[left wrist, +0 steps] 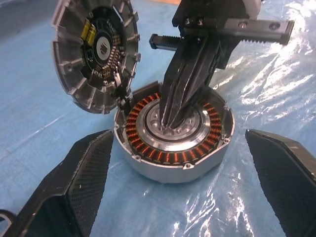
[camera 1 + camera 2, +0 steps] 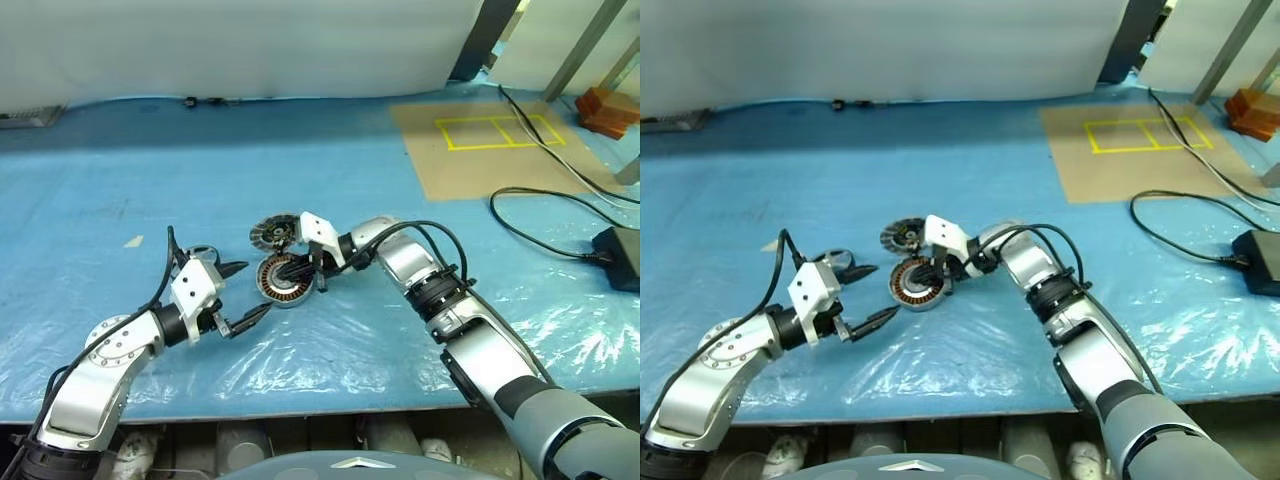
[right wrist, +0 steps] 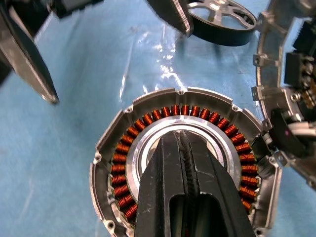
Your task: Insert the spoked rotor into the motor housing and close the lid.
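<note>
My right claw (image 1: 175,121) dips into the motor housing (image 2: 284,281), fingers pressed together.

From my right wrist, the joined fingertips sit in the housing's pale centre, ringed by copper windings; beyond its rim lies the spoked rotor (image 3: 219,22), which the left wrist view barely shows. My left claw (image 2: 240,295) waits just beside the housing, spread wide and empty. The lid (image 1: 94,54) stands tilted open at the housing's far edge.

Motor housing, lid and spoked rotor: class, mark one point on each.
motor housing (image 1: 148,170), left wrist view, on its grey outer wall.
lid (image 1: 74,64), left wrist view, on its finned rim.
spoked rotor (image 3: 224,29), right wrist view, on its dark outer ring.
</note>
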Available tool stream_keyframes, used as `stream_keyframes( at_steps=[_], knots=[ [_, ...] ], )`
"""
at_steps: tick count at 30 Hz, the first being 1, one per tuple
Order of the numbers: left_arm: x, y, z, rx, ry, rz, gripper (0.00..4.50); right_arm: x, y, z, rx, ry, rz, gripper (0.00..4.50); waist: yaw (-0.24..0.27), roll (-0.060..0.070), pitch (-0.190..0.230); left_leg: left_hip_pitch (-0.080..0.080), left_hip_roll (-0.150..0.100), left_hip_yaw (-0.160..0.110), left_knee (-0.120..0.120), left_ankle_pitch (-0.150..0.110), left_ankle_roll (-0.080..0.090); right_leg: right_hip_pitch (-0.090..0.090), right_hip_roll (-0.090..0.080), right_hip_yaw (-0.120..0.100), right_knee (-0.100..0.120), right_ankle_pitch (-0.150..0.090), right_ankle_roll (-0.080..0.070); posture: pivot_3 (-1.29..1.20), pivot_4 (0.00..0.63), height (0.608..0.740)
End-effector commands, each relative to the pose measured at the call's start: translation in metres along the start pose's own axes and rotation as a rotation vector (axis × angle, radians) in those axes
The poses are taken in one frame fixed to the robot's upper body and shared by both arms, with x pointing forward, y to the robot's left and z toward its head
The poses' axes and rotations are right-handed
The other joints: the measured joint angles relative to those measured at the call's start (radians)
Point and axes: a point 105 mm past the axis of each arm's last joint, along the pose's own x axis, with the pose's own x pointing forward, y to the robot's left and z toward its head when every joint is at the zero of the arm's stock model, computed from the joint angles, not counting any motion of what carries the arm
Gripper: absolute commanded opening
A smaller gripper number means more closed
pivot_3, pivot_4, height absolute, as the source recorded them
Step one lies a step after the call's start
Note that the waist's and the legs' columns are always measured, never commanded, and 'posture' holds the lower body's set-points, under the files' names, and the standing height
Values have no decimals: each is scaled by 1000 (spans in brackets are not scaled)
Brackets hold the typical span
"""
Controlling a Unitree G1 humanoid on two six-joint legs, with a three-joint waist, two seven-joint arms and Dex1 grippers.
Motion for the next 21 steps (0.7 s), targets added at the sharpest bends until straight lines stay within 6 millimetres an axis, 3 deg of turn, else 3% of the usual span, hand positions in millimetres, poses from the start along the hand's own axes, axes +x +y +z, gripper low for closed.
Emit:
stream_keyframes(
  at_steps=[1, 7, 11, 17, 21],
  knots=[
    [-2, 0, 7, 23, -23, -1, 4500, -6, 5, -18, 86, 25, 28, 17, 3, 0, 0, 2, 0, 0, 0, 0, 0, 1, -1, 0, 0, 0, 0, 0, 150, 740],
    [-3, 1, 5, 24, -19, -5, 4500, -19, -11, 43, 220, -301, 23, 17, 0, 0, 0, -1, 0, 0, 1, 0, 0, -2, 0, 0, 0, 0, 0, 0, 150, 740],
    [-2, 1, 4, 27, -20, -9, 4500, -23, -12, 57, 279, -372, 37, 17, -2, 0, 0, -3, 1, 0, 1, 0, 0, -5, 1, 0, 0, 0, 0, 0, 150, 740],
    [-1, -2, 3, 22, -18, -15, 4500, 1, 8, -16, 148, 12, 21, 17, 3, 0, 0, -3, 1, 0, 0, 0, 0, -4, 0, -1, -2, 0, 0, 0, 150, 740],
    [-1, -2, 3, 22, -19, -16, 4500, 3, 12, -34, 92, 96, 25, 17, -3, 1, 0, -1, 0, 0, -1, 0, 0, -2, 0, 0, 0, 0, 0, 0, 150, 740]
  ],
)
